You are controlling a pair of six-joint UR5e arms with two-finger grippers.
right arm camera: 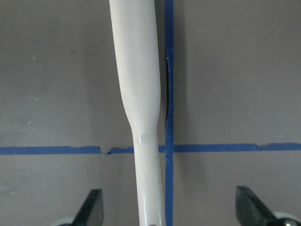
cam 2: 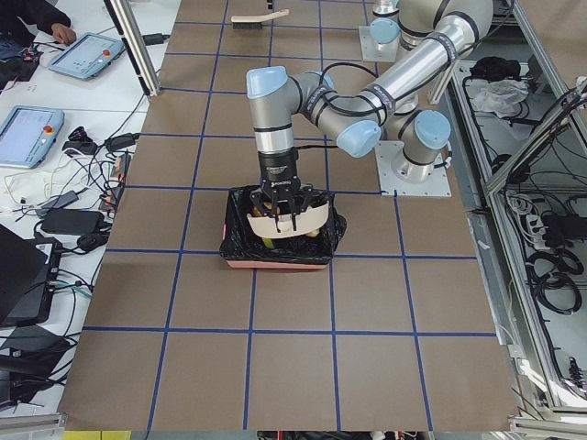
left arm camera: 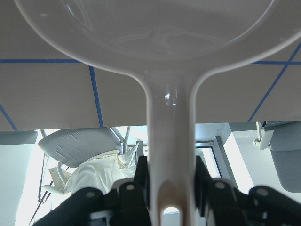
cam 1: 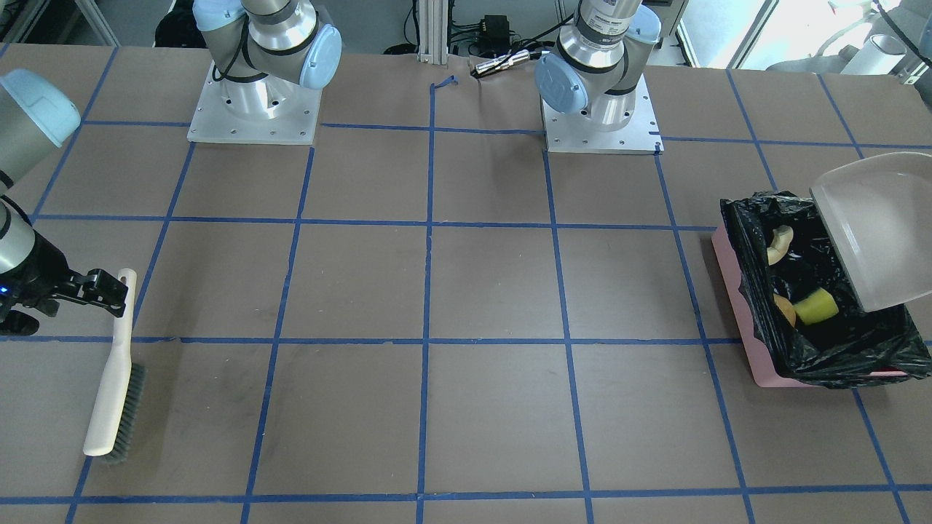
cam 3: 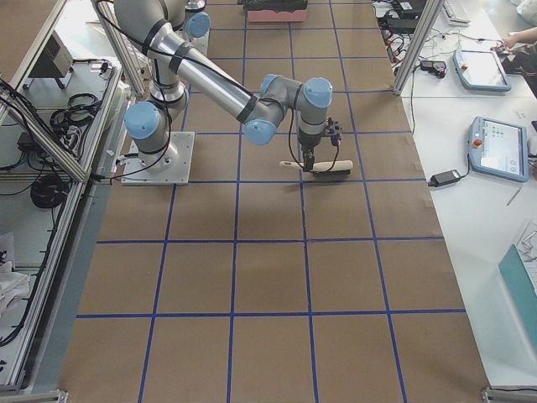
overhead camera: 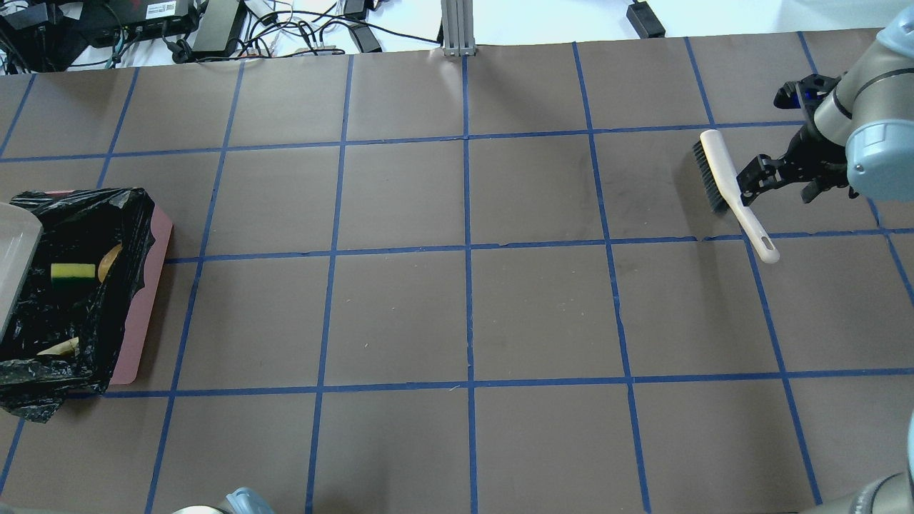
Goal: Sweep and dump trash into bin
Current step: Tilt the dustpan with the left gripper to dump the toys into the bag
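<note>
The bin (cam 1: 735, 291), a pink box lined with a black bag (overhead camera: 78, 300), stands at the table's end on my left side. In it lie the yellow-green wedge (cam 1: 815, 306), the potato-like lump (cam 1: 785, 310) and the curled pastry piece (cam 1: 779, 244). My left gripper (left arm camera: 169, 188) is shut on the handle of the beige dustpan (cam 1: 874, 225), which is tilted over the bin. My right gripper (right arm camera: 169, 212) is open, its fingers (right arm camera: 91, 209) apart on either side of the white brush handle (right arm camera: 141, 117). The brush (cam 1: 116, 371) lies on the table.
The brown table top (overhead camera: 464, 307) carries a blue tape grid. Both arm bases (cam 1: 255, 109) stand on plates at the robot's edge. Cables and power supplies (overhead camera: 214, 21) lie beyond the far edge.
</note>
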